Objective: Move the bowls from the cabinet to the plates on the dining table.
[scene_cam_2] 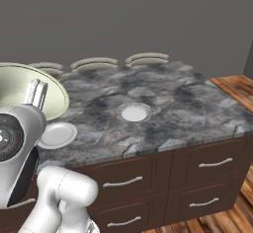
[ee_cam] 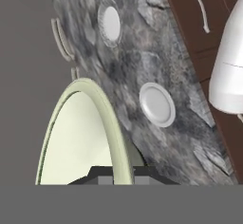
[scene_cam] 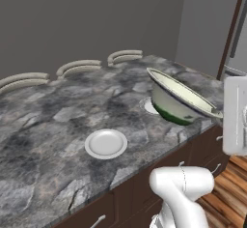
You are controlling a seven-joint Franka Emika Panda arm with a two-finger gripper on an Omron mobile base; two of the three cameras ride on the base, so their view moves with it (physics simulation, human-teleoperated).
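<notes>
The cream-and-green bowl [scene_cam: 179,101] hangs tilted over the near right part of the dining table [scene_cam: 43,125]. My gripper [scene_cam: 219,116] is shut on its rim. In the hand view the bowl [ee_cam: 80,137] stands on edge, the gripper [ee_cam: 116,173] pinching its rim. From the right base view the bowl [scene_cam_2: 22,96] sits far left with the gripper [scene_cam_2: 35,95] over its edge. One plate [scene_cam: 106,143] lies bare near the front edge; the other plate [scene_cam: 147,106] is half hidden behind the bowl. Both plates [scene_cam_2: 134,112] [scene_cam_2: 57,134] rest on the stone top. The cabinet is out of view.
Curved beige chair backs [scene_cam: 79,67] line the table's far edge. Dark brown drawers with silver handles [scene_cam_2: 215,164] run under the near edge, above a wooden floor [scene_cam_2: 237,86]. A tall grey unit [scene_cam: 236,34] stands at the far right.
</notes>
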